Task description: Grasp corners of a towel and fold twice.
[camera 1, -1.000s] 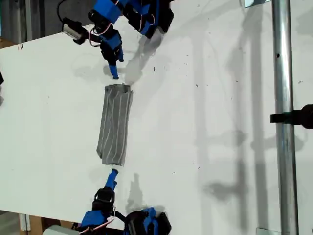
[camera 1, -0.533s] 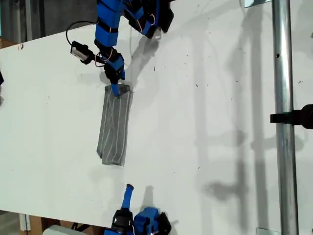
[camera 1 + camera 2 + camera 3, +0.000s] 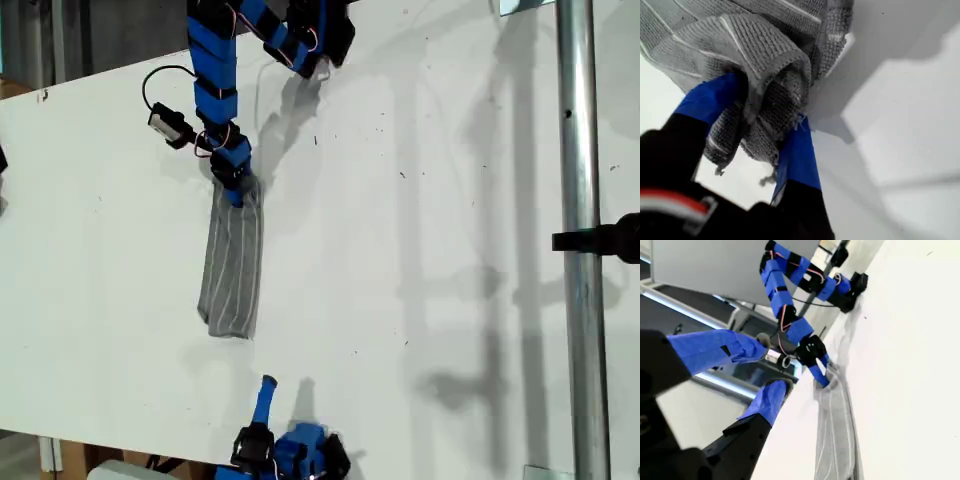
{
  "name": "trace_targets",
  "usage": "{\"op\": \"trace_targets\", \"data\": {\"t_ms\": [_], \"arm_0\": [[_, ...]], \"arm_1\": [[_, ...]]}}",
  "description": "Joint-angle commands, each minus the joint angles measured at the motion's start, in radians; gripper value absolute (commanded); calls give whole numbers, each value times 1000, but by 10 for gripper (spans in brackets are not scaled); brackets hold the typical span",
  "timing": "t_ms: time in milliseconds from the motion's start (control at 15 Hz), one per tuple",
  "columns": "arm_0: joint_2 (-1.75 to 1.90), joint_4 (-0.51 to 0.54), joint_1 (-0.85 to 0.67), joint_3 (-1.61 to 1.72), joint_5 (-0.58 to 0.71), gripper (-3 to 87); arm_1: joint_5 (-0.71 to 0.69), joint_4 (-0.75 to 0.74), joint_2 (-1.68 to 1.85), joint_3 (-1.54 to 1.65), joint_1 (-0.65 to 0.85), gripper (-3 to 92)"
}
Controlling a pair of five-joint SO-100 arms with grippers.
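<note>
The towel (image 3: 232, 270) lies folded into a long narrow grey striped strip on the white table (image 3: 430, 250). My first gripper (image 3: 235, 190) comes from the exterior view's top and is shut on the strip's upper end. The first wrist view shows the towel (image 3: 740, 40) bunched between the blue fingers (image 3: 797, 150) of my first gripper (image 3: 765, 117). Two corners (image 3: 207, 320) at the strip's lower end lie flat and free. My second gripper (image 3: 265, 393) sits near the exterior view's bottom edge, apart from the cloth. In its own view my second gripper (image 3: 760, 372) is open and holds nothing, with the towel (image 3: 835, 440) ahead.
A metal pole (image 3: 575, 240) with a black clamp (image 3: 610, 238) runs down the exterior view's right. The first arm's base (image 3: 310, 35) is at the top edge and the second arm's base (image 3: 300, 455) at the bottom edge. A small white module (image 3: 167, 123) on a cable hangs beside the first arm.
My first gripper came down onto the towel's upper end and shut on it, bunching that end. My second gripper drew back from the lower end toward the exterior view's bottom edge.
</note>
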Motion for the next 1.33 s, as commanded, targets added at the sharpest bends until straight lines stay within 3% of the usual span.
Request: {"op": "trace_targets", "data": {"t_ms": [0,267,333,400,467,533,667,1000,1067,1267], "arm_0": [[20,18,14,-15,-18,120],[43,11,15,14,-3,119],[46,8,17,18,-3,118],[55,3,18,28,0,117],[61,-2,18,35,2,115],[64,-3,18,40,6,113],[66,-2,20,35,5,111],[87,-3,26,52,-2,104],[91,-2,28,52,-2,103],[100,-5,28,64,0,99]], "arm_1": [[-40,187,97,-54,18,-4],[-201,1135,252,-284,-29,-4],[-193,1325,252,-330,-61,-4],[-176,1379,284,-359,-101,-4],[-178,1187,405,-339,-147,-4],[-173,888,534,-272,-192,-4],[-161,586,497,-275,-209,-4],[-135,264,341,-224,-210,31],[-135,172,353,-190,-213,255],[-133,-114,532,-57,-152,83]]}}
